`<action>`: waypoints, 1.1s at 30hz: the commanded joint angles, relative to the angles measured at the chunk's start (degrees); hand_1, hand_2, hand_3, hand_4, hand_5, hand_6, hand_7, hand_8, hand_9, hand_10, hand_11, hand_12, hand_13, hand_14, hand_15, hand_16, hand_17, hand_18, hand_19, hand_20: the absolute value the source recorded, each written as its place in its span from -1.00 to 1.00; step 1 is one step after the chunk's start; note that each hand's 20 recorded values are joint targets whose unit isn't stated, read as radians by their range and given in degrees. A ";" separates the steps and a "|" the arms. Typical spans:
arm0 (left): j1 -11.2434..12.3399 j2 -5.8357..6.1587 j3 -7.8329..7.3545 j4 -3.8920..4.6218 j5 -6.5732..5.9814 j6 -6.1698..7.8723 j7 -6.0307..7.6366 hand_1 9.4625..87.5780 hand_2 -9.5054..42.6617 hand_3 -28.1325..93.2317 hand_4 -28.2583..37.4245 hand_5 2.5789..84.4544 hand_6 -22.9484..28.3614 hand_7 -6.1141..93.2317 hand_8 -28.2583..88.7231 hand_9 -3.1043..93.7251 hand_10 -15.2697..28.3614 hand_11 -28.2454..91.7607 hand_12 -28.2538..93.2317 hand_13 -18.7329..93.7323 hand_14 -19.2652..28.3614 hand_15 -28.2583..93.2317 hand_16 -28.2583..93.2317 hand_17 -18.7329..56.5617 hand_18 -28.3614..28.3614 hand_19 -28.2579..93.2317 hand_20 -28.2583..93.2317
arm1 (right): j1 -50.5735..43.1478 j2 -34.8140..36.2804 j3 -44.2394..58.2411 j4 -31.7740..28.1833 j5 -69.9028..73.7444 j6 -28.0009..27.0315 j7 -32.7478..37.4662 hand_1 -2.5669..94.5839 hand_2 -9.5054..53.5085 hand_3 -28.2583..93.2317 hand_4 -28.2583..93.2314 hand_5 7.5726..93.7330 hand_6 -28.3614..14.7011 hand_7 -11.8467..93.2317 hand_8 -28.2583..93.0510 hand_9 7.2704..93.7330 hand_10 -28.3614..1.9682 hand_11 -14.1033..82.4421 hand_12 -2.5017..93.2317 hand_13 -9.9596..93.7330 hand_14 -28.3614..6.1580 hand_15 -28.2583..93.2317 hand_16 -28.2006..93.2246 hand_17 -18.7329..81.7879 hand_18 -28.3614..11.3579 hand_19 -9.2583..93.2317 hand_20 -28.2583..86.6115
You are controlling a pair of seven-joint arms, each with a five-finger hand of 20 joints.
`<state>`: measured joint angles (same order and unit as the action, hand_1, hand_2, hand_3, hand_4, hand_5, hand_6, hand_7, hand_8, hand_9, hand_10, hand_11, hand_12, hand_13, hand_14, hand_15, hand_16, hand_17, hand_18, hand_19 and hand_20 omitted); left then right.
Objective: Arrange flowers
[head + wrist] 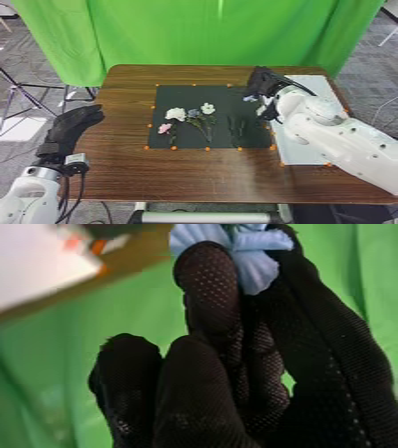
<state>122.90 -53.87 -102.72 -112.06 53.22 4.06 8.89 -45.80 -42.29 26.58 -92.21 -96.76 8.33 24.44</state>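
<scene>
head view: left hand (69, 127), fingers loosely straight, beside the bench's (120, 165) left edge; right hand (260, 81), dark mat's (178, 94) far right corner; two white flowers (175, 114), one pink flower (164, 128), on mat. right wrist view: pale blue flower (256, 270), pinched in nearly closed fingers.

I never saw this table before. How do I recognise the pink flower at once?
On the brown table lies a dark mat. Near the mat's left edge in the head view is the pink flower, below the big white bloom. Its colour sets it apart from this and the blue bloom.
</scene>
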 commanded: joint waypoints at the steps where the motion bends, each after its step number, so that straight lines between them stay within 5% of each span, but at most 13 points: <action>1: -0.69 0.27 0.35 0.52 -0.07 -1.08 -0.59 -0.45 -0.84 0.50 -0.56 0.04 0.02 -0.47 -0.66 0.00 0.29 -0.12 -0.27 -0.02 0.52 -0.27 -0.47 -0.46 0.38 -0.46 -0.32 | -1.23 -4.69 -0.95 1.82 -2.55 -2.37 0.83 0.39 -1.00 0.32 -0.82 0.73 0.27 -0.31 -0.33 0.94 0.28 -0.16 -0.08 1.00 0.73 0.66 -0.05 0.77 -0.28 1.00 0.72; 17: -0.33 0.06 0.25 0.49 -0.14 -1.75 -0.36 -0.45 -0.85 0.50 -0.56 0.04 0.03 -0.47 -0.66 -0.01 0.29 -0.12 -0.27 -0.03 0.51 -0.27 -0.46 -0.47 0.39 -0.46 -0.32 | -2.76 -5.05 2.20 3.67 -1.51 -8.45 0.46 0.27 -1.00 0.33 -0.79 0.64 0.30 -0.30 -0.35 0.87 0.13 -0.23 -0.12 0.99 0.69 0.62 -0.03 0.72 -0.32 1.00 0.67; 22: -0.38 0.08 0.21 0.44 -0.04 -1.72 -0.55 -0.45 -0.85 0.51 -0.56 0.04 0.02 -0.47 -0.66 -0.01 0.29 -0.12 -0.27 -0.04 0.52 -0.27 -0.46 -0.47 0.40 -0.45 -0.31 | -3.01 -4.75 4.21 3.32 0.07 -10.90 -0.07 0.18 -1.00 0.26 -0.74 0.57 0.28 -0.34 -0.36 0.78 0.04 -0.16 -0.34 0.97 0.68 0.60 -0.02 0.70 -0.32 1.00 0.66; 24: -0.38 0.07 0.23 0.47 -0.19 -1.78 -0.46 -0.45 -0.85 0.51 -0.56 0.03 0.02 -0.47 -0.66 -0.01 0.29 -0.12 -0.27 -0.04 0.52 -0.27 -0.46 -0.47 0.40 -0.45 -0.31 | -2.87 -4.56 4.76 3.25 -0.17 -11.58 -0.17 0.05 -1.00 0.36 -0.76 0.53 0.27 -0.39 -0.40 0.73 -0.02 -0.20 -0.41 0.97 0.66 0.59 -0.01 0.69 -0.32 1.00 0.65; 26: -0.35 0.06 0.27 0.42 -0.04 -1.74 -0.55 -0.45 -0.86 0.51 -0.56 0.03 0.02 -0.47 -0.66 -0.01 0.29 -0.12 -0.27 -0.04 0.52 -0.27 -0.46 -0.47 0.41 -0.45 -0.31 | -3.04 -4.48 5.94 3.01 0.57 -12.39 -0.01 -0.13 -1.00 0.47 -0.78 0.48 0.28 -0.40 -0.65 0.70 -0.05 -0.25 -0.43 0.97 0.65 0.58 -0.01 0.69 -0.34 1.00 0.65; 33: -0.28 0.01 0.26 0.38 -0.10 -1.98 -0.64 -0.45 -0.85 0.50 -0.56 0.03 0.02 -0.47 -0.66 -0.01 0.29 -0.12 -0.27 -0.04 0.52 -0.26 -0.46 -0.48 0.41 -0.45 -0.31 | -3.83 -3.26 11.57 1.99 0.71 -15.14 0.00 -0.34 -1.00 0.43 -0.75 0.35 0.23 -0.50 -0.66 0.51 -0.19 -0.38 -0.47 0.95 0.59 0.54 -0.02 0.66 -0.38 1.00 0.62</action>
<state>122.25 -53.69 -102.43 -111.68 53.23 2.90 8.77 -49.64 -47.25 33.30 -89.03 -96.16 -4.00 24.43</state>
